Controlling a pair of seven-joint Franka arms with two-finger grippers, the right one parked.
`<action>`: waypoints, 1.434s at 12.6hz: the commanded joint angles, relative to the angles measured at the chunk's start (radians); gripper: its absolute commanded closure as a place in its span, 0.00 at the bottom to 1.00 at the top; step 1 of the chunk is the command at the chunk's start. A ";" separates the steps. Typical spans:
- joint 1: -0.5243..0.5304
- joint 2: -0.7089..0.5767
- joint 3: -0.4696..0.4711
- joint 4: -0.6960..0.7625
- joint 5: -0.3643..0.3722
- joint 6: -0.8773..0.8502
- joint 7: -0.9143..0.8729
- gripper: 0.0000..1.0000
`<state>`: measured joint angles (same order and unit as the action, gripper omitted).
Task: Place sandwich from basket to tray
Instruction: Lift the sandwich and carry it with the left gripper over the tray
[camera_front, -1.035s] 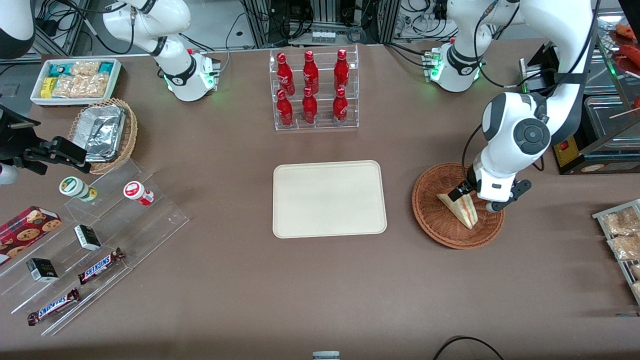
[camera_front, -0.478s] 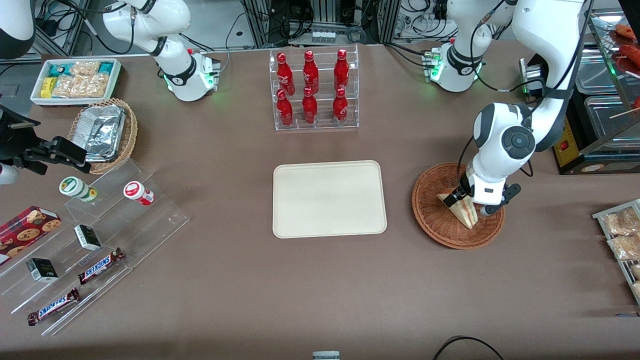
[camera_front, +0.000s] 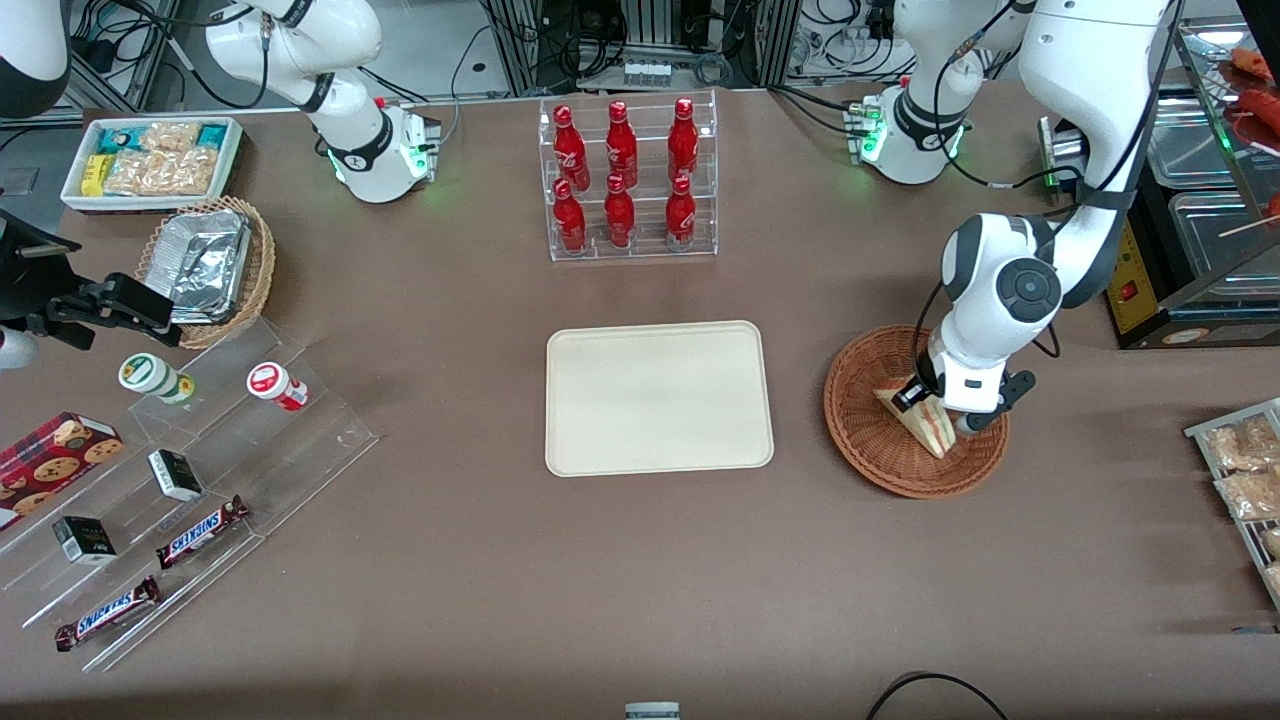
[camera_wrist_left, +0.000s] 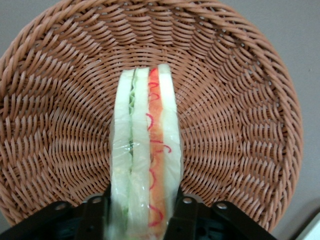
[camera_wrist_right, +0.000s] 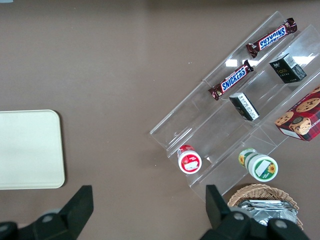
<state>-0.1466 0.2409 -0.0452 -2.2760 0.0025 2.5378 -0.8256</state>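
The sandwich (camera_front: 928, 420) stands on edge in the reddish-brown wicker basket (camera_front: 868, 440), its red and green filling showing along the cut edge (camera_wrist_left: 147, 150). My left gripper (camera_front: 935, 408) is down in the basket, over the sandwich's wide end. One finger (camera_wrist_left: 97, 215) lies against one bread face and the other finger (camera_wrist_left: 186, 212) against the other, with no gap showing, so the gripper is shut on the sandwich. The cream tray (camera_front: 658, 397) lies flat beside the basket, toward the parked arm's end, and holds nothing.
A clear rack of red bottles (camera_front: 628, 180) stands farther from the front camera than the tray. Metal pans and a black box (camera_front: 1190, 280) sit close to the basket at the working arm's end, with snack packets (camera_front: 1245, 470) nearby. Stepped acrylic shelves (camera_front: 190, 480) lie toward the parked arm's end.
The left arm has come lower over the basket, bringing the gripper down around the sandwich. The sandwich has stayed where it was.
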 joint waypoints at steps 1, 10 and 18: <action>-0.004 -0.066 0.002 0.009 -0.002 -0.071 -0.003 0.93; -0.194 0.093 -0.001 0.519 0.004 -0.699 0.245 0.92; -0.451 0.426 -0.001 0.874 -0.009 -0.688 0.039 0.91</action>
<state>-0.5548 0.5889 -0.0600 -1.5169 0.0016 1.8715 -0.7364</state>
